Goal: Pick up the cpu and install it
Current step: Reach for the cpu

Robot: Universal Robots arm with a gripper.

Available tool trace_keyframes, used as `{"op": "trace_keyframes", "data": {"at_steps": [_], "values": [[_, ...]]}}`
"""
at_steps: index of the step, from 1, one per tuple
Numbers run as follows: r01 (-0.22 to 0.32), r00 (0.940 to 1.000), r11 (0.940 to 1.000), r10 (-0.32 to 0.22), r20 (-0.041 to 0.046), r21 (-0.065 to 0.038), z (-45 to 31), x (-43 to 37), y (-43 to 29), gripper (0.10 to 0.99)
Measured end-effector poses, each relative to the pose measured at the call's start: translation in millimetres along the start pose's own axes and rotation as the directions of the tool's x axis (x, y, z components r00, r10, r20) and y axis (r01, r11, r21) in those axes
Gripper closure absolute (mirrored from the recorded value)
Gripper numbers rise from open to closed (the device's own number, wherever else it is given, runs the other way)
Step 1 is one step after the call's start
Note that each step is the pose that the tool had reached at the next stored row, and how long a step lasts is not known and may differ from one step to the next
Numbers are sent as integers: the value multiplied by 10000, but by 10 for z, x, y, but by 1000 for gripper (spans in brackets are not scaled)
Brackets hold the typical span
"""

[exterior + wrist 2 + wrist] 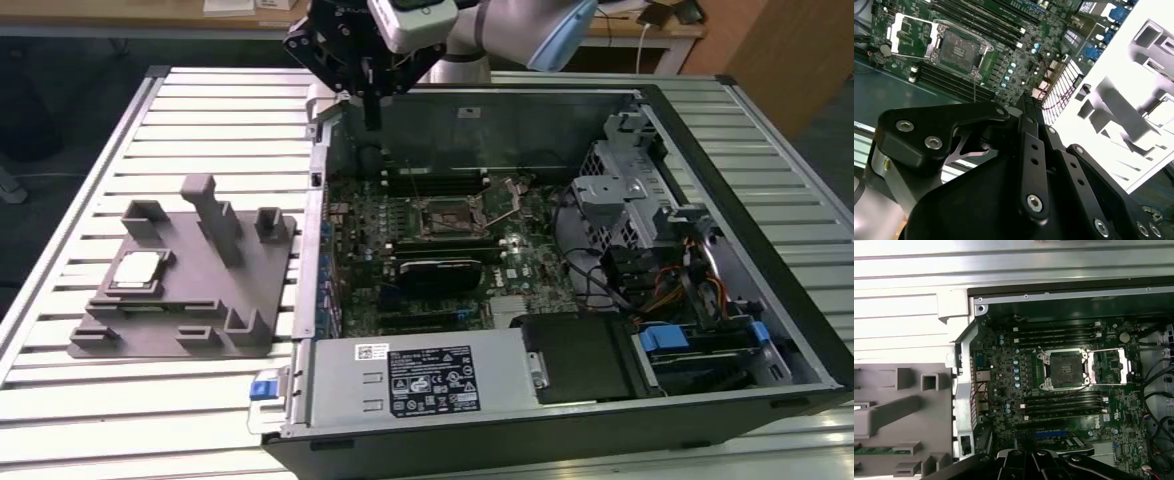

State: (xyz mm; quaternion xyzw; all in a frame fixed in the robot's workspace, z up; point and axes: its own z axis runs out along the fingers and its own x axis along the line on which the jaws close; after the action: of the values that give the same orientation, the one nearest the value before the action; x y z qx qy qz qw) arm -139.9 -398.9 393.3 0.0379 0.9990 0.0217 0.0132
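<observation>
Over PC case [534, 92] edge: tool [371, 120] prob. pressed together; cpu [139, 271] on grey tray [150, 343] beside case.

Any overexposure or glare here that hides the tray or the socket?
Second wrist view: tray blown out to white, socket reads fine. First wrist view: table slats washed out, socket clear. Exterior view: even light, cpu bright but distinct.

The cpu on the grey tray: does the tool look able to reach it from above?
Probably yes. The cpu lies uncovered on the tray, nothing above it; the tool hangs over the case edge.
</observation>
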Motion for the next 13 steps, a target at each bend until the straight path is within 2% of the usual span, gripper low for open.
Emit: {"op": "trace_keyframes", "data": {"at_steps": [13], "values": [[1,10000,10000,-1,7,-1,-6,221,-17,980]]}}
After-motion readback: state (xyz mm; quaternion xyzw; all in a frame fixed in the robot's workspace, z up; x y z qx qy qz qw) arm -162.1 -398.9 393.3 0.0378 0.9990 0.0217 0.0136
